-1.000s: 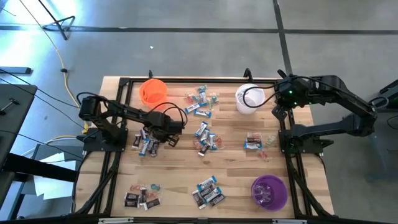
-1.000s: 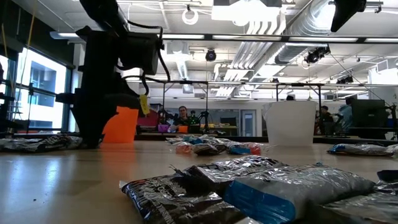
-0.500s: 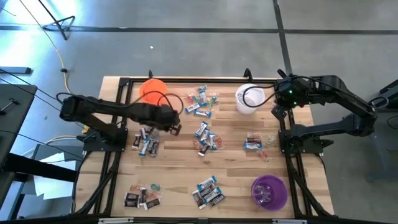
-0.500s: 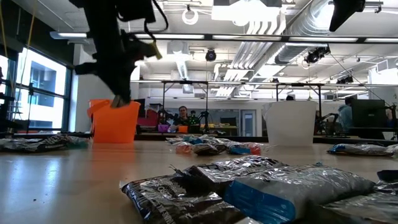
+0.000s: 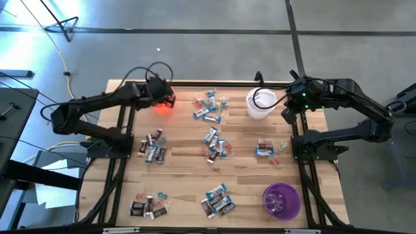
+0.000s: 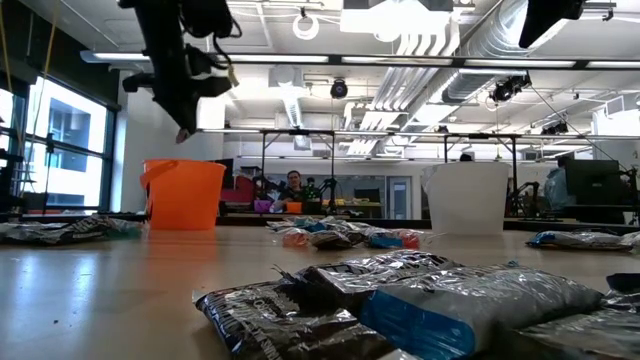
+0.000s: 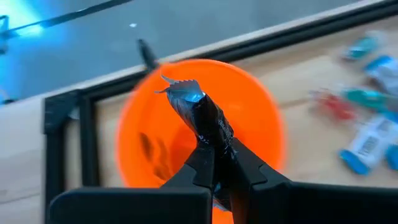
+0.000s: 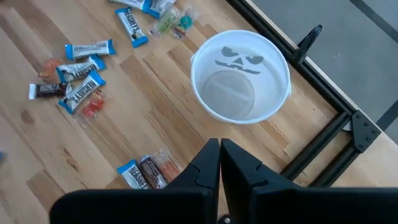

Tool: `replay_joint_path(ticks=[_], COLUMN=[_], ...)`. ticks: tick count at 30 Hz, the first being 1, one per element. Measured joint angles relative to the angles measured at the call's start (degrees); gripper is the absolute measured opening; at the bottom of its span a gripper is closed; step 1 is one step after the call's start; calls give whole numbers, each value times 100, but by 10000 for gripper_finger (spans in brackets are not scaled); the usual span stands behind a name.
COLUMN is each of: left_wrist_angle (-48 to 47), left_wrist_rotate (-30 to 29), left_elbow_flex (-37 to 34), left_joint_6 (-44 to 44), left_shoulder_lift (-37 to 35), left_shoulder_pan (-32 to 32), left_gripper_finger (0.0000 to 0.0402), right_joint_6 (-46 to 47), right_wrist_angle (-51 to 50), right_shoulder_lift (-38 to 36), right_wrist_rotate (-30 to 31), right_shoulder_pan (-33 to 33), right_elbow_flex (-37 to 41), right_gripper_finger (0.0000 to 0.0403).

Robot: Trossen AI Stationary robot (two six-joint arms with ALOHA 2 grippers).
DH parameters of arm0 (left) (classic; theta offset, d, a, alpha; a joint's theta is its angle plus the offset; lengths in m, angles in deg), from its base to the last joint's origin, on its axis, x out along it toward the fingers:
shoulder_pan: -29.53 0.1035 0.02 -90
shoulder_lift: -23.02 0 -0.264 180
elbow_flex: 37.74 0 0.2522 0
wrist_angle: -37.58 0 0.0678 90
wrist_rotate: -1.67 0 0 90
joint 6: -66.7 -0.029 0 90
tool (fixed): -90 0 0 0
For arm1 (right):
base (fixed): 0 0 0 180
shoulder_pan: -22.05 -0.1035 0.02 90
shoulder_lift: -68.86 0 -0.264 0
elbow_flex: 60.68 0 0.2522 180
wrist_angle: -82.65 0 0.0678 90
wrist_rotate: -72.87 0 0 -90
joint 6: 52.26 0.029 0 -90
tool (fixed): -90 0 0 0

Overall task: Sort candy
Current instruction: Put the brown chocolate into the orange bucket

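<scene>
Now we are holding our left claw (image 7: 214, 177) over the orange cup (image 7: 261, 118), having carried up a dark candy (image 7: 202, 115) clamped in it from the desk (image 5: 247, 182). Our right claw (image 8: 220, 163) is waiting together, empty, near the white cup (image 8: 241, 76).

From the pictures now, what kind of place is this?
Probably a robotics lab or workshop: exposed silver ceiling ducts, a bare grey concrete floor, and more black metal-framed benches behind the wooden table.

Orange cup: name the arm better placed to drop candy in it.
Left. Its pincer hangs over the orange cup, shut on a dark candy. The right pincer is shut, empty, near the white cup.
</scene>
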State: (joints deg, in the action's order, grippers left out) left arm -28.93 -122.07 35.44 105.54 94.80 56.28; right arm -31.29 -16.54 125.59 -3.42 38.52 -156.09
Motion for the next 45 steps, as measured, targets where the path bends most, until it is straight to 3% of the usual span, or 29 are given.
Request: replay_joint_path(ticks=[5, 9, 14, 18, 22, 24, 34, 41, 45], left_wrist_angle=[114, 353, 608, 592, 340, 146, -1774, -1359, -921], left_wrist_rotate=[545, 1111, 928, 927, 2971, 3557, 3495, 3214, 3029], left_elbow_flex=[0, 0, 0, 0, 2, 2, -181, -773, -1308], left_joint_6=[-849, -1423, -2226, -1997, -1247, -1044, 184, 1197, 1541], left_shoulder_lift=[116, 191, 211, 209, 204, 177, 176, 183, 186], left_shoulder_pan=[687, 924, 1003, 1046, 987, 763, -882, -1645, -1669], left_gripper_finger=[9, 41, 92, 118, 124, 124, 125, 125, 125], right_joint_6=[18, 129, 153, 153, 192, 214, -85, -418, -644], right_wrist_angle=[2, 2, 2, 2, -2, -2, -4, -7, -9], right_shoulder_lift=[0, 0, 0, 0, 0, 0, 0, 0, 0], right_wrist_rotate=[31, 70, 76, 76, 74, 74, 74, 72, 71], right_shoulder_pan=[0, 0, 0, 0, 0, 0, 0, 0, 0], right_elbow_flex=[0, 0, 0, 0, 0, 0, 0, 0, 0], right_gripper_finger=[9, 9, 9, 9, 9, 9, 9, 9, 9])
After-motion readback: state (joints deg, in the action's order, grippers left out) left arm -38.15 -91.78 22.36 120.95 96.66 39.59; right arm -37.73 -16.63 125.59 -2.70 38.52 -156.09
